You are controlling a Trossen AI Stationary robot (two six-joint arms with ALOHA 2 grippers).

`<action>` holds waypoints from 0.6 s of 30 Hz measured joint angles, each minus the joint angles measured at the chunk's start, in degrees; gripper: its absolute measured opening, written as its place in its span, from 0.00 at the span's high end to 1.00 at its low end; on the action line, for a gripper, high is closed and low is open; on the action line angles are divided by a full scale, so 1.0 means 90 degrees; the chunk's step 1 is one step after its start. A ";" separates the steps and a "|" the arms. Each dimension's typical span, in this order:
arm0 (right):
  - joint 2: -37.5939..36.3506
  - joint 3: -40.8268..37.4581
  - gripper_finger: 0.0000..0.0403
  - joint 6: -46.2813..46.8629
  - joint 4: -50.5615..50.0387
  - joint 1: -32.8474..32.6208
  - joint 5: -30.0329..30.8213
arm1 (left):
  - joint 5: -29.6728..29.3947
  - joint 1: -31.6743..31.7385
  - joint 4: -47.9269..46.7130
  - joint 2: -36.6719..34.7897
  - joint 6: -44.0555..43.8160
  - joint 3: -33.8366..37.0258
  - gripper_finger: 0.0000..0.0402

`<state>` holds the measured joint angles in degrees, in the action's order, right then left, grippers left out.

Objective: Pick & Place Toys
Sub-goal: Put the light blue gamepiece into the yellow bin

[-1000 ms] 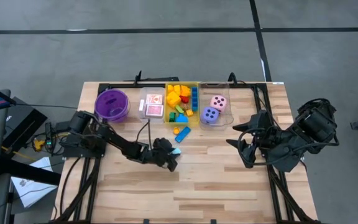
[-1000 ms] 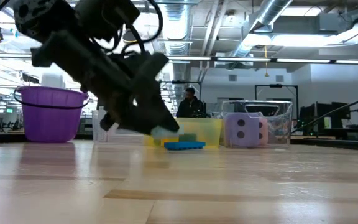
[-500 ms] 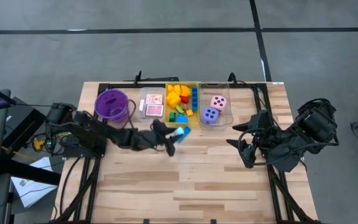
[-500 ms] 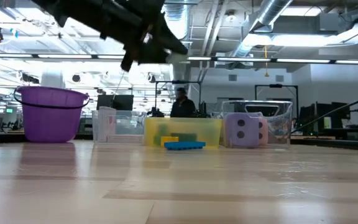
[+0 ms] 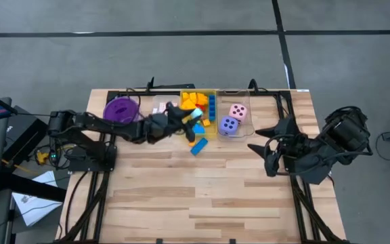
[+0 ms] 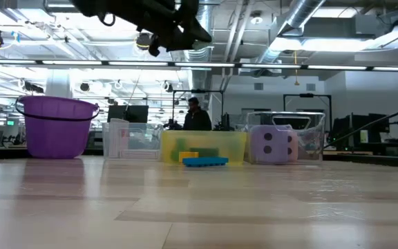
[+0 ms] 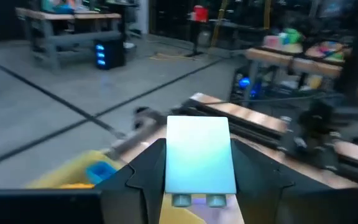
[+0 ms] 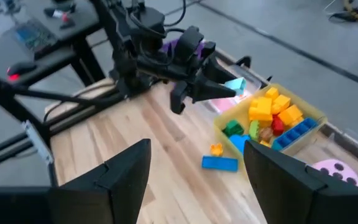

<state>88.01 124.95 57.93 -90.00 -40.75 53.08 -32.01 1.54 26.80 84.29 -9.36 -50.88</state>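
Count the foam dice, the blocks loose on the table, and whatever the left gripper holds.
Foam dice: 2, pink die and purple die
Loose blocks: 2, blue block and orange block
Held by left gripper: 1, light blue block
Total: 5

A pale, smooth wood-grain table (image 5: 215,190) carries a translucent yellow plastic bin (image 6: 202,146) and glossy purple bowl (image 6: 55,127).
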 joint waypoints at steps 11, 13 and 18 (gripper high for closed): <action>-0.0243 0.0002 0.38 0.0014 0.0267 0.0262 0.0812 | 0.1605 0.1377 -0.0096 0.0815 0.0468 -0.0742 0.63; -0.0298 0.0002 0.38 0.0015 0.0283 0.0325 0.0983 | 0.1831 0.1496 -0.0299 0.1042 0.0483 -0.0924 0.63; -0.0389 0.0002 0.38 0.0012 0.0384 0.0527 0.1304 | 0.1933 0.1628 -0.1059 0.1434 0.0496 -0.1152 0.63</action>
<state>84.51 124.97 58.04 -86.54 -36.01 64.82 -14.61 16.20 17.27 97.20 -4.89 -61.25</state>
